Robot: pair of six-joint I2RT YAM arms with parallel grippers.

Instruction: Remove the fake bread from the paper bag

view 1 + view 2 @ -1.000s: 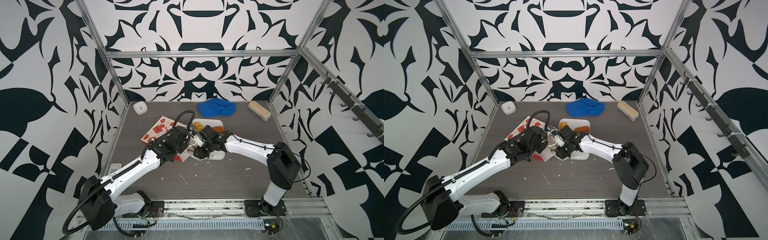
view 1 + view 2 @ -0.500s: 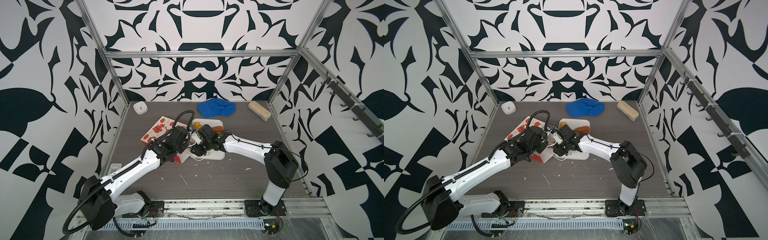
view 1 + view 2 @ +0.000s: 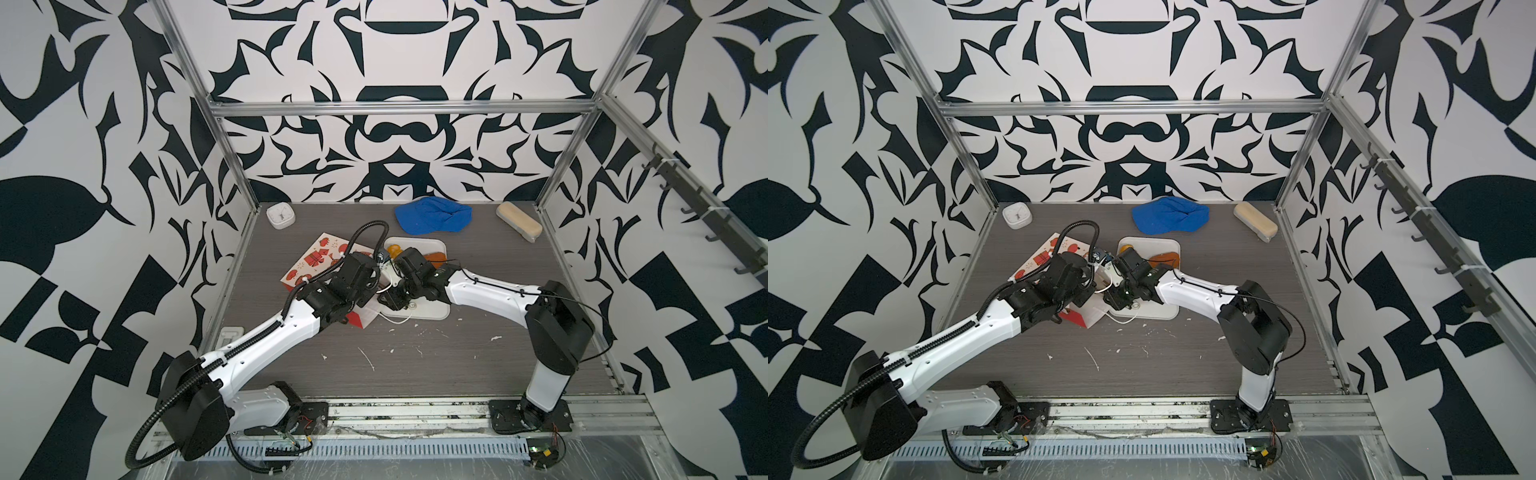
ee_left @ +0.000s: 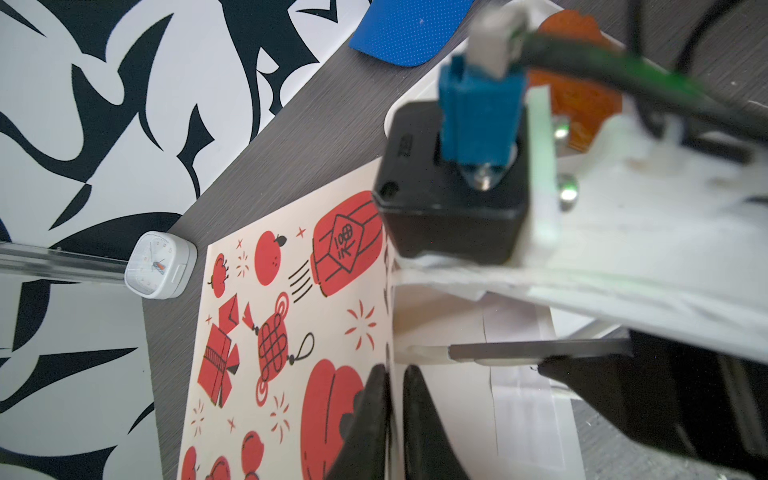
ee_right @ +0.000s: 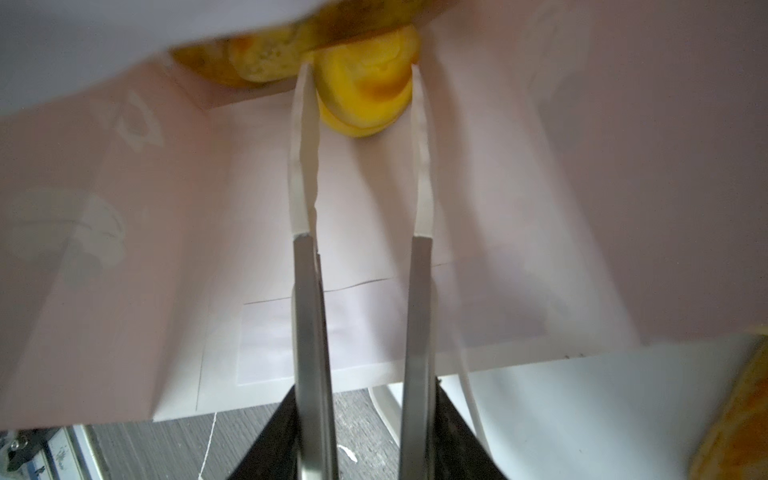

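The paper bag (image 3: pixel 314 262) lies on its side on the table (image 3: pixel 457 365), mouth towards the white tray (image 3: pixel 432 312); the left gripper (image 4: pixel 392 374) is clamped on its upper lip. The right gripper (image 5: pixel 359 72) reaches inside, jaws about half apart, tips either side of a yellow croissant (image 5: pixel 365 102) at the far end (another yellow pastry (image 5: pixel 257 62) lies beside it); a brown pastry (image 3: pixel 437 258) sits on the tray.

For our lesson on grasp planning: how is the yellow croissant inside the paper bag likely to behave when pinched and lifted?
The yellow croissant looks glossy and rounded, so it may slip or twist between the right gripper's thin fingertips. It seems moulded, so probably light and stiff. The pastry beside it could get nudged.
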